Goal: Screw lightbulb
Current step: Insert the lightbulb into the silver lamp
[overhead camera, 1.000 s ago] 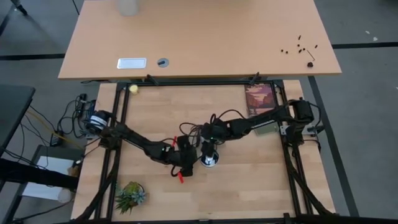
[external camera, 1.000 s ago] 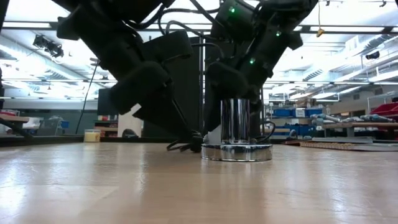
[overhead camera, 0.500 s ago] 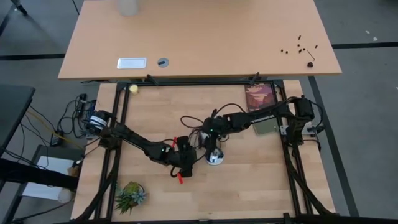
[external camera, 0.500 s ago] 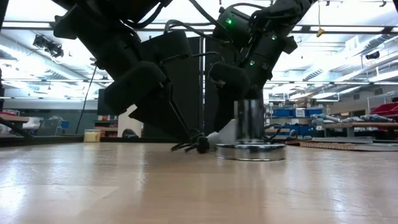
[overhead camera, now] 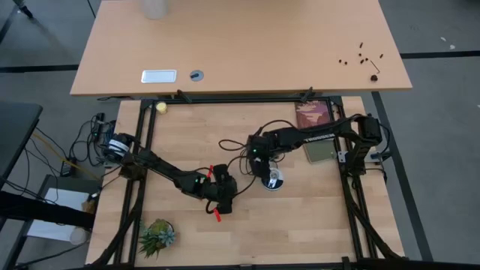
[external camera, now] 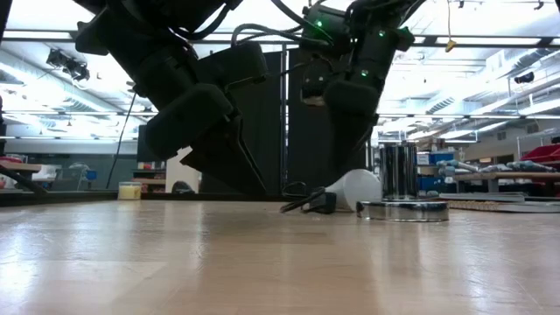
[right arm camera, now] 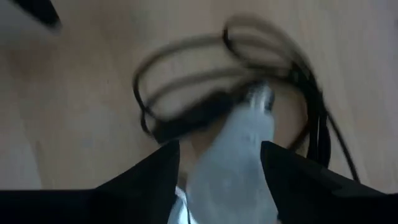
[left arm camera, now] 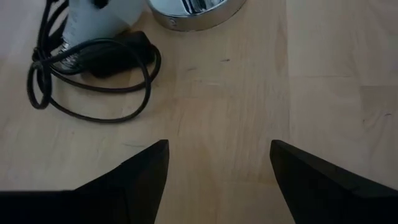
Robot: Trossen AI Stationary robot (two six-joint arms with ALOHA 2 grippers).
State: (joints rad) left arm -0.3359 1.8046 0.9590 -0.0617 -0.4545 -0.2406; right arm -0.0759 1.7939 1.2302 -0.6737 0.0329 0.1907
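The lightbulb (external camera: 357,187), white with a silvery screw base, lies on the table below the fingers of my right gripper (right arm camera: 219,149), which points steeply down just to the left of the socket disc (overhead camera: 274,180). The chrome socket disc (external camera: 402,210) rests flat on the wood. Its black cord (left arm camera: 93,81) lies in loose loops beside the bulb. My left gripper (left arm camera: 217,180) stands open over bare wood to the left of them, at the table's middle (overhead camera: 221,196), with nothing between its fingers. My right gripper has the bulb's white globe (right arm camera: 236,168) below its two fingers, coming from above and slanting down. The bulb lies on its side, its screw base (right arm camera: 261,96) pointing away from the disc. The bulb is tilted, base end low beside the cord (external camera: 325,203).
A small green plant (overhead camera: 157,236) stands near the front left corner and a red piece (overhead camera: 217,214) lies by my left gripper. A brown box (overhead camera: 313,116) and a grey pad (overhead camera: 319,152) sit at the right. A yellow ball (overhead camera: 160,106) lies at the far left.
My right gripper has risen and gone toward the table's right and far edges, turning as it went. The socket disc has slid along the table the same way. The white bulb, which the arm hid before, shows beside the disc in the low view.
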